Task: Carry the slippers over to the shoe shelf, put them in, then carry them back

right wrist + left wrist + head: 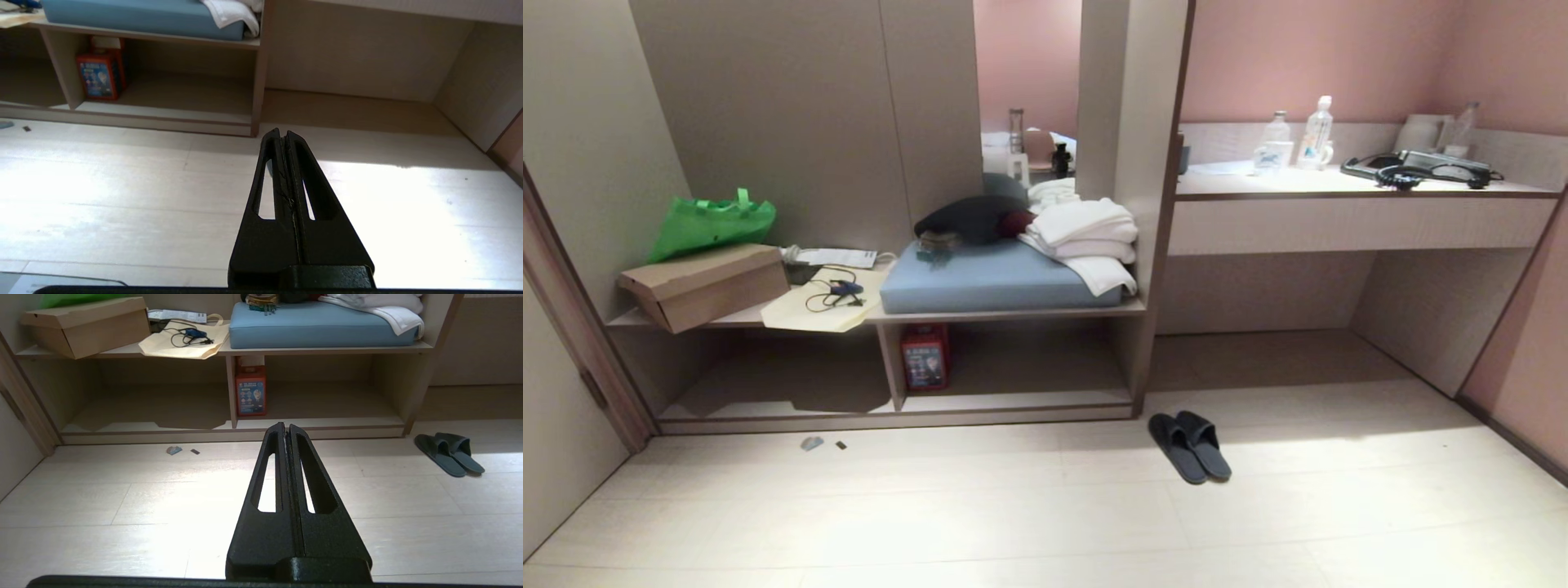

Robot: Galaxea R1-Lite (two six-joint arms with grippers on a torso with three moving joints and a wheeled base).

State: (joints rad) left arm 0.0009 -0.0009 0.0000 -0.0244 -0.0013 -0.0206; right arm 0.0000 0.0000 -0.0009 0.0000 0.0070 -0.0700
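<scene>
Nearest the wrist cameras, left gripper (pixel 284 426) and right gripper (pixel 282 132) hang over the floor (pixel 1013 523), jaws closed and empty, both outside the head view. Farther, the slippers (pixel 1189 445) lie together just right of the shoe shelf (pixel 1013 402), whose deep left compartment is shadowed.

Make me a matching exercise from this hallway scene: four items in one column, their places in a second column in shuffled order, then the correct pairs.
Things:
1. slippers
2. folded white towels
3. red box
4. water bottles

Places:
A. on the desk counter at the right
B. on the floor, just right of the shoe shelf
C. on the blue cushion
D. inside the shoe shelf, right beside its divider

Pairs: 1-B, 2-C, 3-D, 4-A
</scene>
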